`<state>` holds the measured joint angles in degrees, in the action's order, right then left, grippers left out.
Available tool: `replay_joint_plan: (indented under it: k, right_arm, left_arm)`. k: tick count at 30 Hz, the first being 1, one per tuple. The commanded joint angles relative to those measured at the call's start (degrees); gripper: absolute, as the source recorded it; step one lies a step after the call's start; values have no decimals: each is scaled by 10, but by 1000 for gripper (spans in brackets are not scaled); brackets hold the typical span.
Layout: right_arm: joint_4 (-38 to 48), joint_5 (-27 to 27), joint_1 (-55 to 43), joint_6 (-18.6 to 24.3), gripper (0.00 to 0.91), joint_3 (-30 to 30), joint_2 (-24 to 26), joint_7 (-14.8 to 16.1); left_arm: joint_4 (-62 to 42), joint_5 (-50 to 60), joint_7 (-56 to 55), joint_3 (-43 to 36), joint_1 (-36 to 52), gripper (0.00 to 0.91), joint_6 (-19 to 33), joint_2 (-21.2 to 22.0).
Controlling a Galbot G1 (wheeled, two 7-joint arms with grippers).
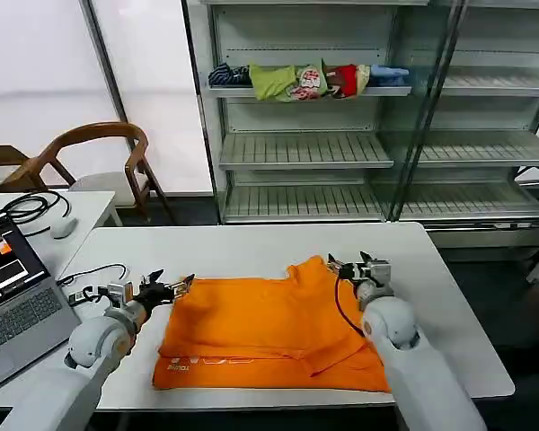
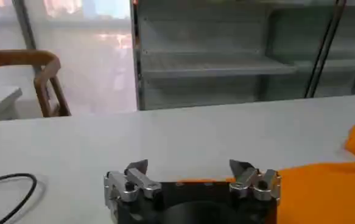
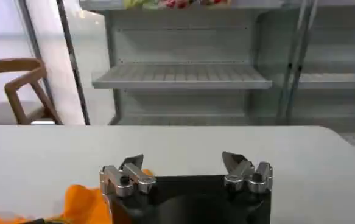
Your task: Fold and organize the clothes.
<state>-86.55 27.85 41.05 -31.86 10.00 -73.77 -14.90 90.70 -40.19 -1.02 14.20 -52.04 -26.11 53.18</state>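
Left gripper: your left gripper (image 1: pixel 172 287) sits low over the table at the orange shirt's left upper corner. In the left wrist view (image 2: pixel 189 167) its two metal fingers stand well apart with bare table between them, so it grips nothing.
Right gripper: your right gripper (image 1: pixel 349 266) hangs at the shirt's upper right edge, just beside a raised fold of cloth. In the right wrist view (image 3: pixel 183 163) its fingers are spread wide, nothing held, with orange cloth lying under one finger.
Arms: both pale grey arms reach forward from the near edge of the table, the left one along the shirt's left side, the right one lying over the shirt's right part.
Shirt: the plain bright orange short-sleeved T-shirt of soft cloth (image 1: pixel 251 332) lies spread on the table between your two grippers, partly folded, with a flap turned over on its right side. Small pale lettering shows near the front left hem.
Table: the long white table (image 1: pixel 251 247) carries the shirt at its near middle; a black cable (image 1: pixel 94 274) lies at its left end.
Surroundings: a grey metal shelf rack (image 1: pixel 341 153) stands behind the table, with a multicoloured heap of garments (image 1: pixel 310 81) on an upper shelf. A wooden chair (image 1: pixel 90 166) stands at the left, and an open laptop (image 1: pixel 18 301) rests on a side table.
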Motion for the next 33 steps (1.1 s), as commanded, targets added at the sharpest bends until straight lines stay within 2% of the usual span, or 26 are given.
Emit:
replay_joint_plan:
  k: [1, 9, 33]
  right_arm:
    - [130, -15, -75, -7, 907, -27, -53, 6]
    - [166, -27, -82, -5, 907, -23, -72, 12]
    - [177, -29, -85, -6, 907, -22, -80, 17]
  left_arm:
    - [-62, -5, 9, -36, 53, 907, -10, 1]
    - [-85, -3, 16, -36, 51, 907, -19, 4]
    - [-112, -4, 24, -40, 67, 907, -8, 14]
